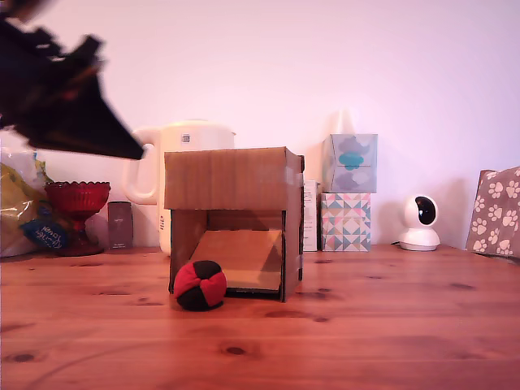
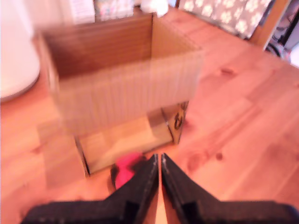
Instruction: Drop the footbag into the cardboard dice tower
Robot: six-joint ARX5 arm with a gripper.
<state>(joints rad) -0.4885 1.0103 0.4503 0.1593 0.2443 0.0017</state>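
Your gripper (image 1: pixel 140 151) hangs high at the exterior view's left, fingers pressed together on nothing, tip aimed down toward the tower. Move rightward and you come to the footbag (image 1: pixel 200 285), on the table (image 1: pixel 366 325) against the near left corner of the tower (image 1: pixel 234 219), at the foot of its ramp (image 1: pixel 244 258). So the ball lies below your hand and a little to the right in that view; in the wrist view it (image 2: pixel 127 166) sits just past the closed fingertips (image 2: pixel 152 164). You would need to spread the fingers and descend.

Pinkish cast; wrist view seemingly motion-blurred.
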